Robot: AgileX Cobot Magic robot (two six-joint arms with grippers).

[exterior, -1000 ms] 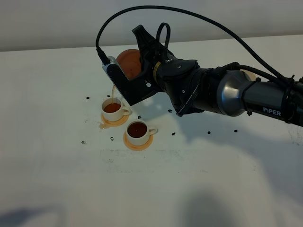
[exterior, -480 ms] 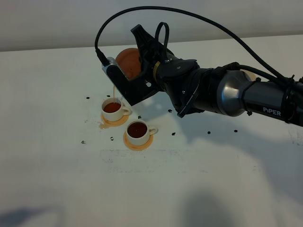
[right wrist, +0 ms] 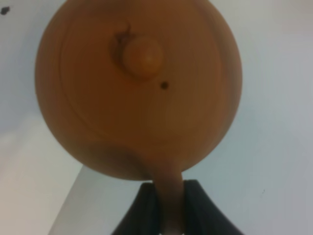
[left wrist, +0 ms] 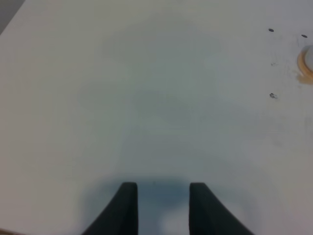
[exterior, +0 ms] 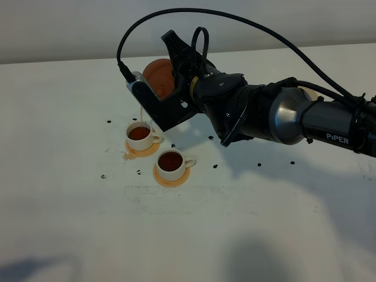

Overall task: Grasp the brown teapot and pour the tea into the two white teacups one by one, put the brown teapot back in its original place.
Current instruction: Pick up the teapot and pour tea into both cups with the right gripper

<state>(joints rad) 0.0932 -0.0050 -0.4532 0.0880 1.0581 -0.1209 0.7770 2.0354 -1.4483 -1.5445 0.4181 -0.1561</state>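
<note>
A: Where is the brown teapot (right wrist: 138, 88)?
B: Tilted above the far teacup (exterior: 140, 136), its handle pinched by the right gripper (right wrist: 169, 208); the spout is hidden.
A: The left gripper (left wrist: 159, 208)?
B: Fingers spread over bare table (left wrist: 146, 98), tips in view.

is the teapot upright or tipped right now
Tipped. The brown teapot, held by the right gripper, leans toward the far white teacup, with a thin stream falling into it.
</note>
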